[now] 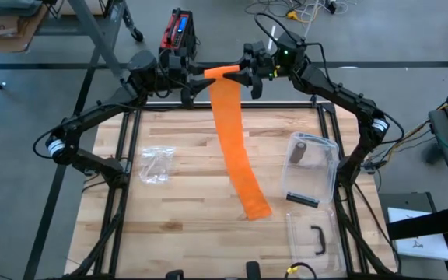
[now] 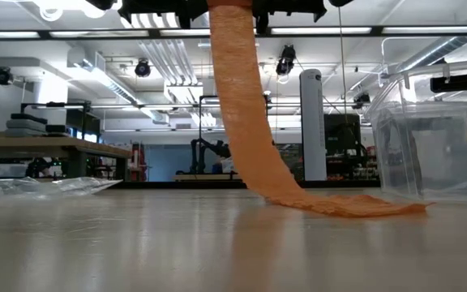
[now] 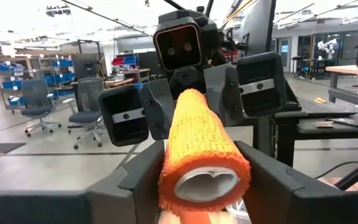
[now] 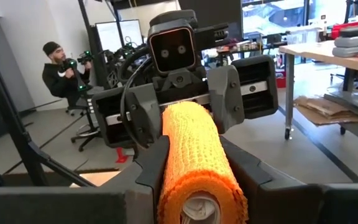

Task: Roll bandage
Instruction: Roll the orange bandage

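A robotics lab; workbenches, office chairs, robot rigs.

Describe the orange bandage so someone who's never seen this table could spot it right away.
Start at the wooden table and look to its far edge, where the left hand and right hand meet. Between them sits an orange mesh bandage roll, its long strip trailing onto the tabletop, the only bright orange thing among clear plastic items.

Count: one orange bandage; two claws, left claw and right claw; one clear bin and its lid; one plastic bag; one person.
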`<state>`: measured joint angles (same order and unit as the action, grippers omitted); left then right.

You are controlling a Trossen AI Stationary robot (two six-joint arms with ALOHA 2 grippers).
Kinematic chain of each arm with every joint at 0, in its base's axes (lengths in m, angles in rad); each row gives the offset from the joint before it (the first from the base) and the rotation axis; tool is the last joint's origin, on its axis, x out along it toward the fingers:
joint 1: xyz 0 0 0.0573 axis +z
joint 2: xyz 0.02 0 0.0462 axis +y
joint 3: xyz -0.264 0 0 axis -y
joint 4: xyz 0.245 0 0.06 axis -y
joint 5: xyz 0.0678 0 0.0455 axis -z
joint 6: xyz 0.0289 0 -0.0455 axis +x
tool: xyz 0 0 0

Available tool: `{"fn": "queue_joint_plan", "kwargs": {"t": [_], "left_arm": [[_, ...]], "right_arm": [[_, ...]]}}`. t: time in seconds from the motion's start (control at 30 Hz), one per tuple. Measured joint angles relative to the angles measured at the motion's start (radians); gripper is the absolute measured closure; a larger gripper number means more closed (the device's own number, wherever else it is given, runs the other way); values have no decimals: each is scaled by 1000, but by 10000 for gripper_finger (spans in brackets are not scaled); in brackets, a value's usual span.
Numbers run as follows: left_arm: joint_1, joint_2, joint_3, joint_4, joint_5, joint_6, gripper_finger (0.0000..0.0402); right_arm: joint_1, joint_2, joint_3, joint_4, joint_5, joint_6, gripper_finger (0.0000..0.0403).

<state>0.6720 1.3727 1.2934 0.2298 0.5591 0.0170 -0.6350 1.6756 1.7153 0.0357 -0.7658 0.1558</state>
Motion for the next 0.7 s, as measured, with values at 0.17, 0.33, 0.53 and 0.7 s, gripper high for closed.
{"fn": "queue_joint_plan", "kwargs": {"t": [0.17, 0.33, 0.53, 0.7], "left_arm": [[0, 0, 0, 1, 0, 0, 254], [0, 0, 0, 14, 0, 0, 286], [-1, 0, 0, 14, 0, -14, 290], [-2, 32, 0, 44, 6, -69, 255]], "right_arm": [[0, 0, 0, 3, 0, -2, 296], [0, 1, 0, 8, 0, -3, 303], [0, 2, 0, 7, 0, -1, 303], [-1, 2, 0, 4, 8, -3, 306]]}}
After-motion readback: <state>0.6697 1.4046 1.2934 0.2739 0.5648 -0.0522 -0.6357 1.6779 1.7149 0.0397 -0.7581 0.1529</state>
